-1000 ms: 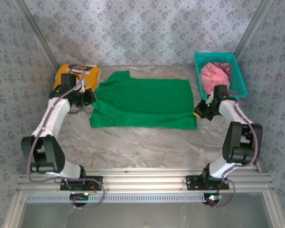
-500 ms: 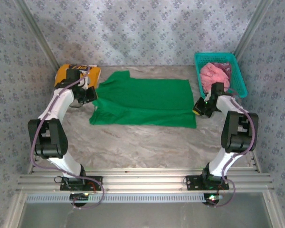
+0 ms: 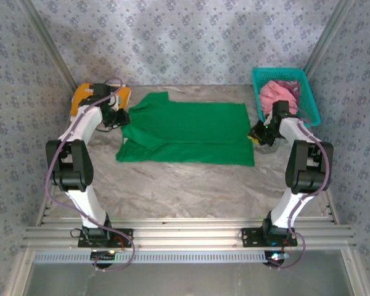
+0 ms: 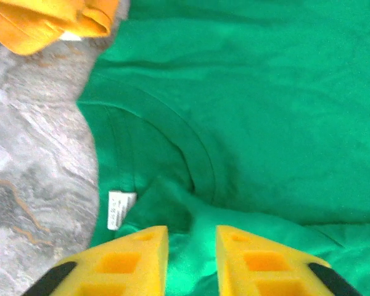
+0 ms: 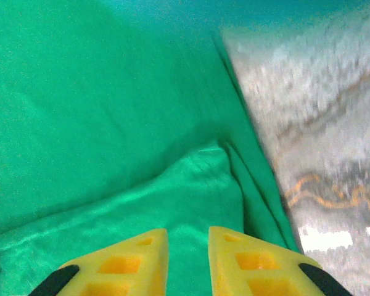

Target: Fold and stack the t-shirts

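The green t-shirt point(image 3: 185, 132) lies spread across the middle of the table, its near part folded over itself. My left gripper point(image 3: 122, 118) is at its left end by the collar point(image 4: 197, 154) and white label point(image 4: 121, 208). The yellow fingers point(image 4: 142, 259) stand slightly open over a raised fold of green cloth. My right gripper point(image 3: 254, 132) is at the shirt's right edge point(image 5: 246, 123), also slightly open point(image 5: 188, 233) over green cloth. The yellow-orange t-shirt point(image 3: 86, 95) lies folded at the far left. The pink t-shirt point(image 3: 276, 97) is bunched in the basket.
The teal plastic basket point(image 3: 312, 114) stands at the far right, just behind my right arm. Bare marbled table point(image 3: 185, 191) lies between the green shirt and the arm bases. Patterned walls close the back and both sides.
Both grippers have moved toward the far side along the green shirt's two ends. The shirt's near edge has shifted slightly back with them, and the arms now reach out straighter.
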Motion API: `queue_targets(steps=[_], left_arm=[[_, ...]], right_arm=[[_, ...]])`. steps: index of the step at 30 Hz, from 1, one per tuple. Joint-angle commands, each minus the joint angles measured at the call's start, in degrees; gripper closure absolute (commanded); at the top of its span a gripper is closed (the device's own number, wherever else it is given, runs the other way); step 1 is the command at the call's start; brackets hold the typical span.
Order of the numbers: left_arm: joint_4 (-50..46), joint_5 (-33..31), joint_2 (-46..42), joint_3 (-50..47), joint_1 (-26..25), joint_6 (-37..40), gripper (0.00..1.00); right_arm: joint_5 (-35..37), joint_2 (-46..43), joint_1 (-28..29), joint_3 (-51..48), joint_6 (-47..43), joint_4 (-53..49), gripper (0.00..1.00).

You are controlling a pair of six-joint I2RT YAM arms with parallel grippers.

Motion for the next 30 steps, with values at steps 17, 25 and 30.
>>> queue_targets(steps=[17, 25, 30], left_arm=[[4.5, -0.2, -10.8, -9.9, -11.1, -9.0, 0.48], [12.5, 1.0, -3.3, -15.0, -12.0, -16.7, 0.36], [15.8, -1.5, 0.1, -14.8, -12.2, -19.8, 0.3]], right_arm=[[-0.3, -9.5, 11.4, -2.1, -0.9, 9.8, 0.74], [-1.3, -7.3, 12.4, -2.1, 0.3, 12.5, 0.74], [-2.5, -6.3, 12.5, -2.0, 0.4, 13.1, 0.74]])
